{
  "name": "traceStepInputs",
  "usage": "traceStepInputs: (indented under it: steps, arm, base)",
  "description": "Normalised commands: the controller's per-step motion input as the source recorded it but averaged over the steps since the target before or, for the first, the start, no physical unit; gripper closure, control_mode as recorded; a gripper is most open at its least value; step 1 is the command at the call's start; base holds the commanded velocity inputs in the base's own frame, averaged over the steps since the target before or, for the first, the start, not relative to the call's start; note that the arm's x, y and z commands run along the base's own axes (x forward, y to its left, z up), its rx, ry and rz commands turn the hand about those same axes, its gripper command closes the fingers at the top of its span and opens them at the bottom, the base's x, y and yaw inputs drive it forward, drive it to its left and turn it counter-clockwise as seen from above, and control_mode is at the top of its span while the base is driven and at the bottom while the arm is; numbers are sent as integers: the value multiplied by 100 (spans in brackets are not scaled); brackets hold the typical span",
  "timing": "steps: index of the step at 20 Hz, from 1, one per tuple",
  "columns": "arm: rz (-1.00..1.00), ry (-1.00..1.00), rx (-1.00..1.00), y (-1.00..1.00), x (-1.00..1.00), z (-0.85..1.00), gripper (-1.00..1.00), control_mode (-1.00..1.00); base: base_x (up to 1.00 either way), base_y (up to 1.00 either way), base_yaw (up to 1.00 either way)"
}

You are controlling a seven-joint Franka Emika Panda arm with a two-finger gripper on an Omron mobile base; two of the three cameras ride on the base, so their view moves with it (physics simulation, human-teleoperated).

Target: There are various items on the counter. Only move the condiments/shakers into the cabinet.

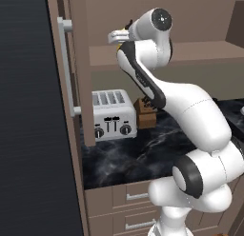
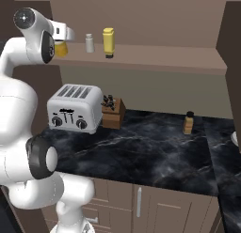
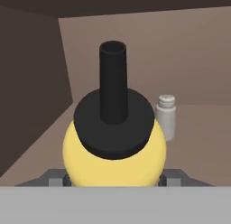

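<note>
Already the grey shaker (image 2: 89, 42) and a yellow bottle (image 2: 108, 41) stand on the cabinet shelf (image 2: 155, 56), beyond the jaws. Between the jaws, the gripper (image 3: 114, 175) pinches a yellow squeeze bottle (image 3: 114, 153) over the shelf. Far below, a small black-capped bottle (image 2: 188, 122) remains on the counter (image 2: 141, 152).

Shelf (image 2: 155, 58) right of the shaker (image 2: 89, 42) and yellow bottle (image 2: 108, 42) looks wide open to me; cabinet side wall (image 3: 31, 83) crowds the left.

Cabinet shelf (image 2: 155, 56): grey shaker (image 2: 89, 43) beside tall yellow bottle (image 2: 108, 42). Counter (image 2: 141, 152): toaster (image 2: 75, 108), knife block (image 2: 114, 112), small amber bottle (image 2: 188, 122).
</note>
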Motion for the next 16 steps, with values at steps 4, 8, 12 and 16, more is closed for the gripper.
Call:
traceStepInputs:
  steps: [4, 8, 12, 16]
  arm:
    - [0, 0, 0, 0, 10, 0, 100, -100]
    - [0, 0, -1, 0, 15, 0, 100, -100]
    - [0, 3, -2, 0, 11, -11, 100, -100]
    - [0, 7, -5, 0, 9, -29, 100, -100]
  base:
    - [0, 0, 0]
    - [0, 0, 0]
    - [0, 0, 0]
    - [0, 0, 0]
